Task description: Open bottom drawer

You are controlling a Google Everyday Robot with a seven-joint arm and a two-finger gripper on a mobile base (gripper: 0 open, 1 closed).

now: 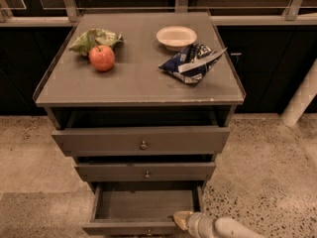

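**The bottom drawer is out. Pull it straight.**

The bottom drawer (pixel 143 205) sits lowest in the grey cabinet, under the middle drawer (pixel 144 171) and the top drawer (pixel 141 140). It sticks out further than the other two, and you can look down into it. It looks empty inside. The top drawer sticks out a little bit too.

The gripper (pixel 182 219) is down low at the front right corner of the bottom drawer, right at its front edge. I cannot tell if the gripper is open or closed, or if it has hold of the drawer front.

I think the job is nearly done. To do this step well, the pull should go straight out from the cabinet, level with the floor. The gripper is at one corner and not in the middle, so a hard tug could twist the drawer and make it stick. A slow, steady pull is best. Stop before the drawer comes all the way out.

Up on the worktop (pixel 133 86) are an apple (pixel 102 58), a green bag (pixel 94 37), a white bowl (pixel 176 36) and a blue bag (pixel 190 63). A rough pull could shake the cabinet and make the apple roll.
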